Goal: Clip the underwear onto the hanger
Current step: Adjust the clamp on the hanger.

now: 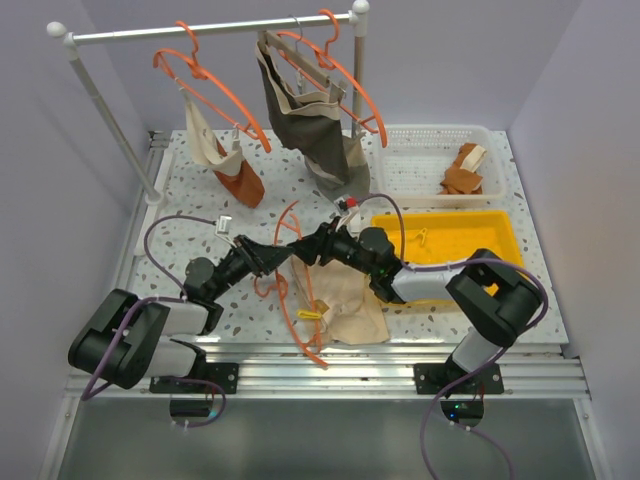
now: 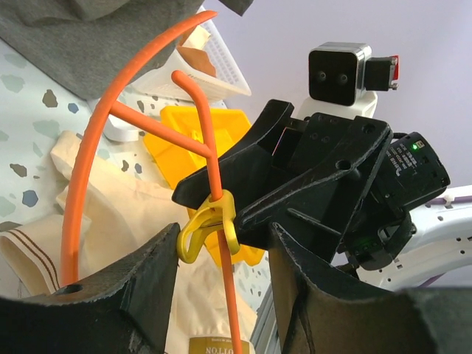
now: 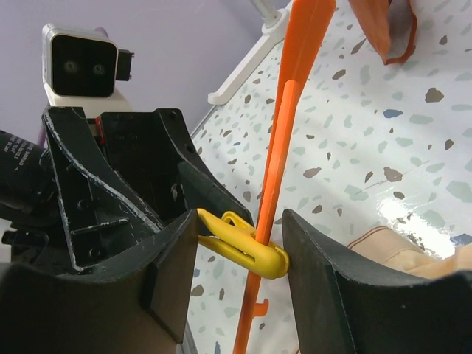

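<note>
The orange hanger rests at a slant over the cream underwear near the table's front, and its upper part is raised between the two grippers. A yellow clip sits on the hanger's bar. My right gripper has the clip spanning its gap lengthwise, touching both fingers. My left gripper faces it with its fingers on either side of the same clip and bar. One left finger brushes the clip's loop and the other stands apart. Underwear lies below.
A white rail at the back carries more orange hangers, with a dark grey garment and a cream-and-rust piece hung on them. A white basket and a yellow tray stand at the right.
</note>
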